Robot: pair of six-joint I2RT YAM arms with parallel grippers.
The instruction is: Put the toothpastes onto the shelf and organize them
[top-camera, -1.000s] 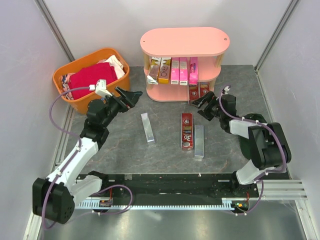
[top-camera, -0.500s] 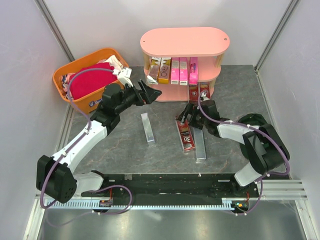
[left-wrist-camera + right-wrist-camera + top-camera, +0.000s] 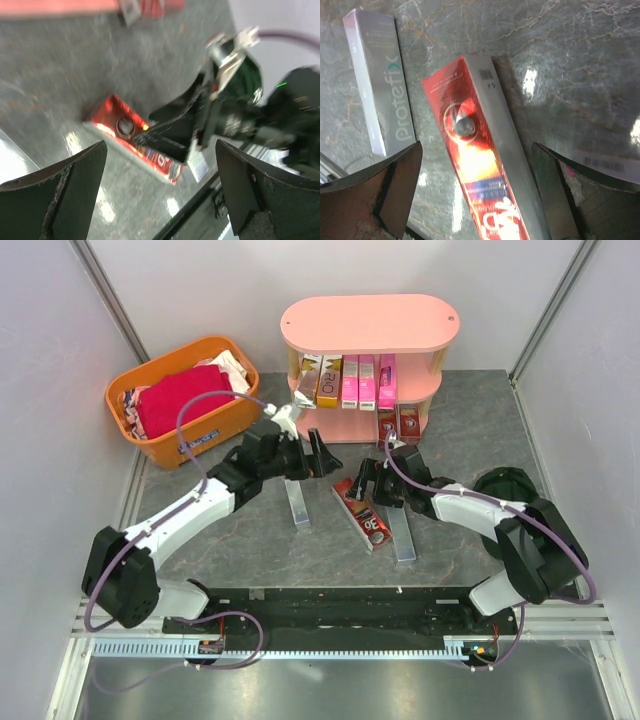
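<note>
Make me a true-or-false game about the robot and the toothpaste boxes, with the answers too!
1. Both the left gripper and the right gripper are open. True.
2. The red toothpaste carton lies flat on the table, under the right gripper. True.
3. The orange basket stands right of the pink shelf. False: it stands left of it.
4. The left gripper holds a silver-grey carton. False: it holds nothing; that carton lies on the table.
5. Pink cartons stand on the shelf's middle tier. True.

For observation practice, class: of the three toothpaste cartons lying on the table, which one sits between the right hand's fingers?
The red carton, lying slanted; the left silver-grey carton and right silver-grey carton lie outside the open right hand.
</note>
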